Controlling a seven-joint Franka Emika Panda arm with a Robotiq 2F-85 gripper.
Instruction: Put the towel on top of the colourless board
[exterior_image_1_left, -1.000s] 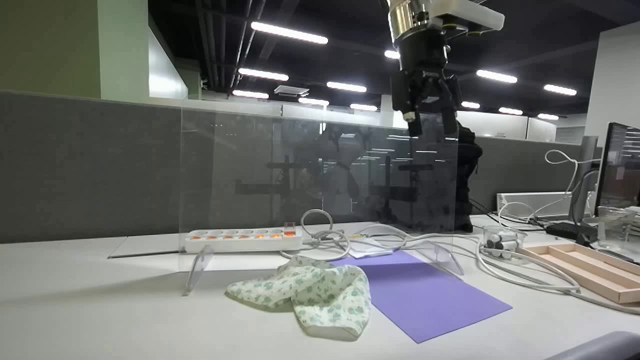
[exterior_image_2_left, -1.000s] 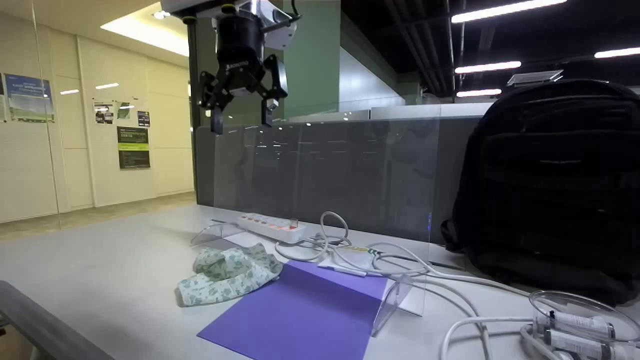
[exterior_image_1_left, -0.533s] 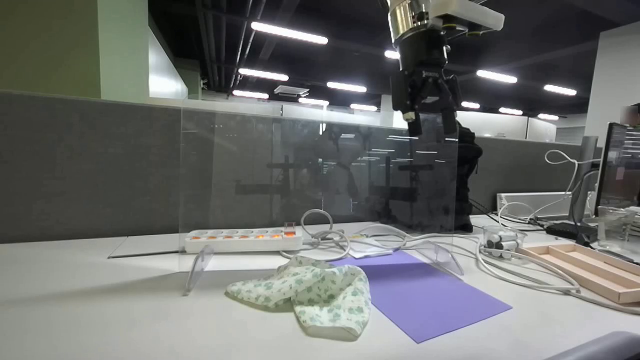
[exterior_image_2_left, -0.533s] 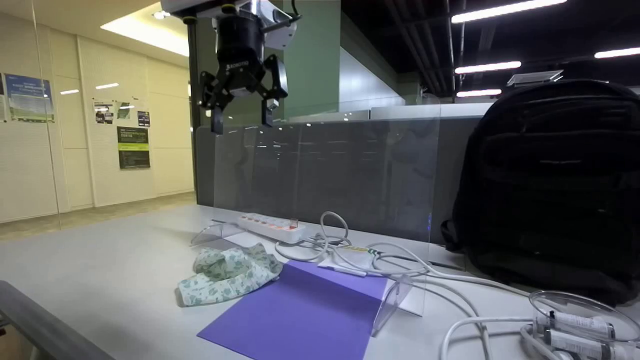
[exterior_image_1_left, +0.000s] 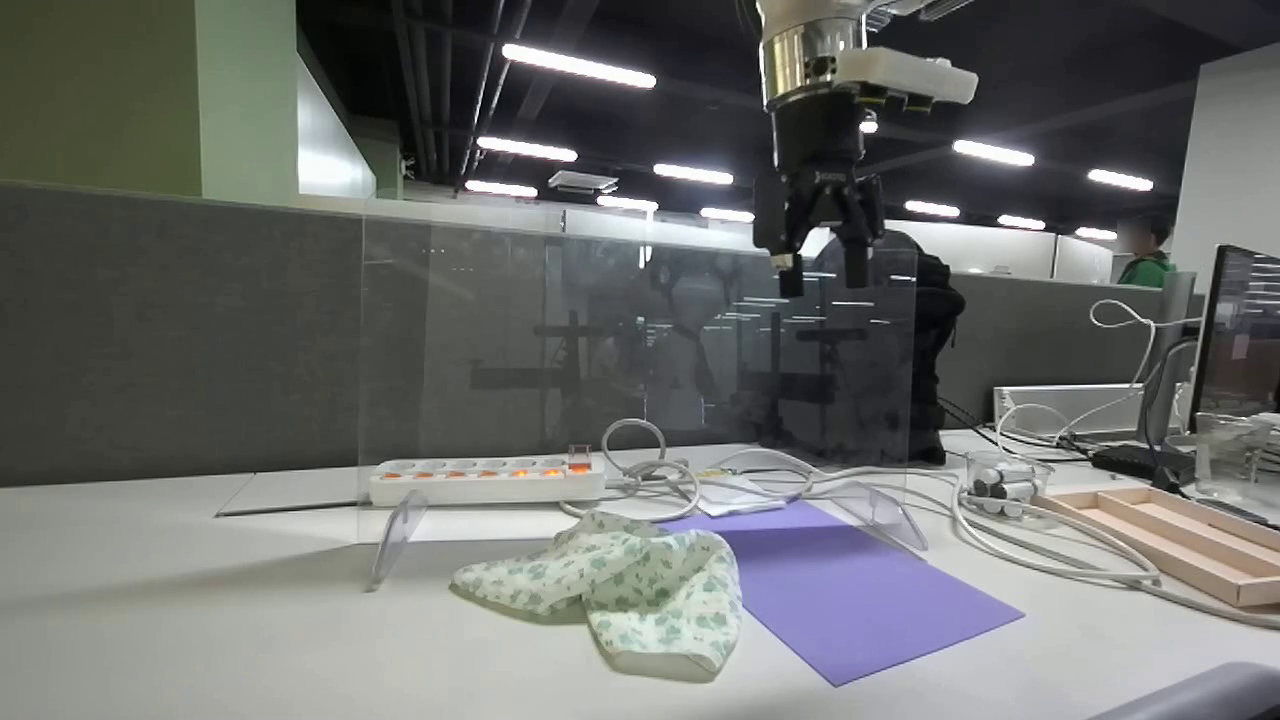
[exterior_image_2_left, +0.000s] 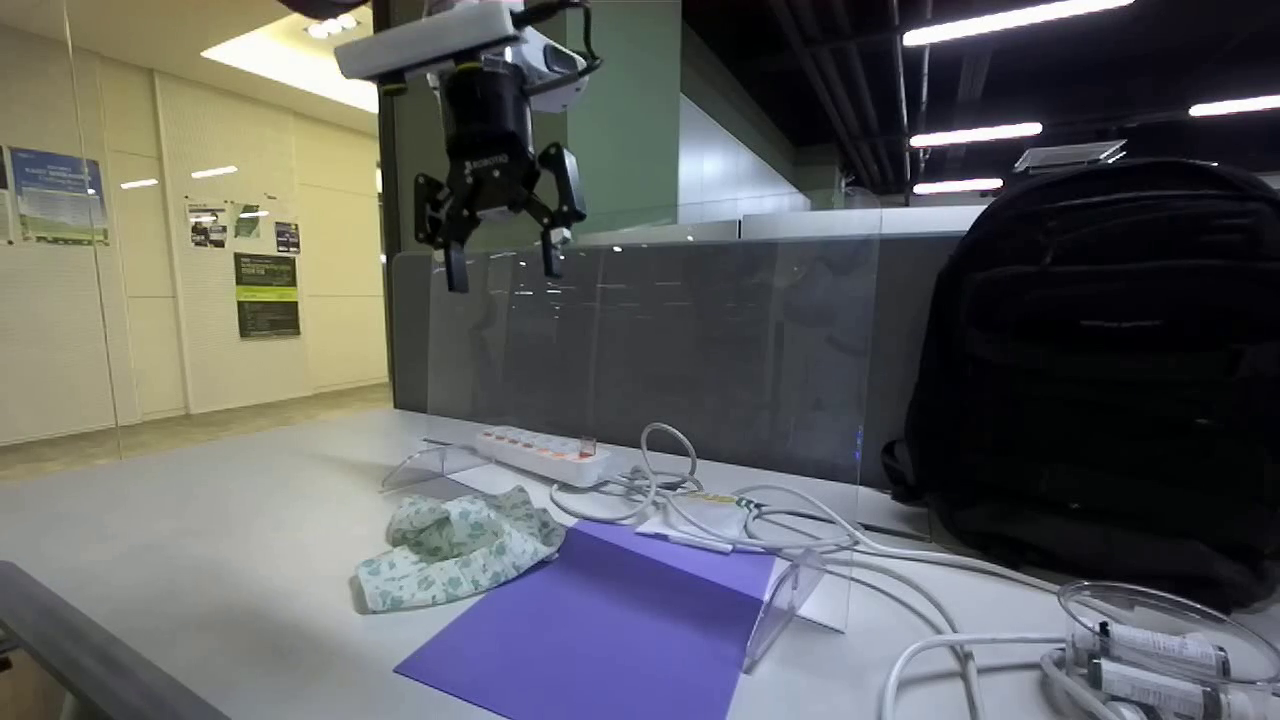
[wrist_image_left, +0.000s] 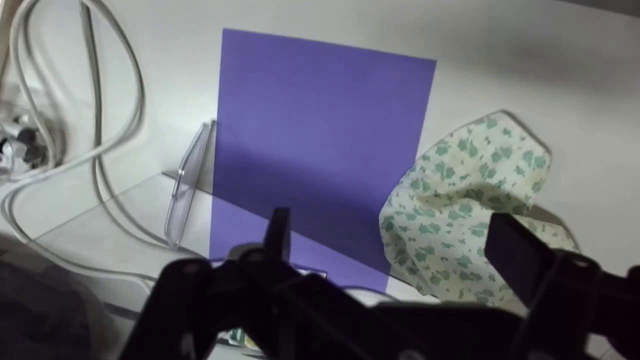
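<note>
In an exterior view, the Robotiq gripper (exterior_image_1_left: 823, 272) hangs well above the worktop (exterior_image_1_left: 200, 620), fingers (exterior_image_1_left: 857, 263) pointing down and spread, at one o'clock from the leaf-print towel (exterior_image_1_left: 620, 580). The towel lies crumpled on the worktop in front of the clear board (exterior_image_1_left: 640, 370), which stands upright on transparent feet (exterior_image_1_left: 396, 540). A purple sheet (exterior_image_1_left: 870, 605) lies flat at three o'clock from the towel and runs beneath the board; the wrist view shows the towel's edge lapping over it. Seen through the board, between ten and eleven o'clock from the towel, is a white power strip (exterior_image_1_left: 490, 487). A divided wooden tray (exterior_image_1_left: 1258, 592) rests at three o'clock from the sheet, well apart. In an exterior view, a black backpack (exterior_image_2_left: 1100, 390) stands at two o'clock from the sheet, and a clear round container (exterior_image_2_left: 1145, 588) of small labelled cylinders (exterior_image_2_left: 1165, 649) at three.
</note>
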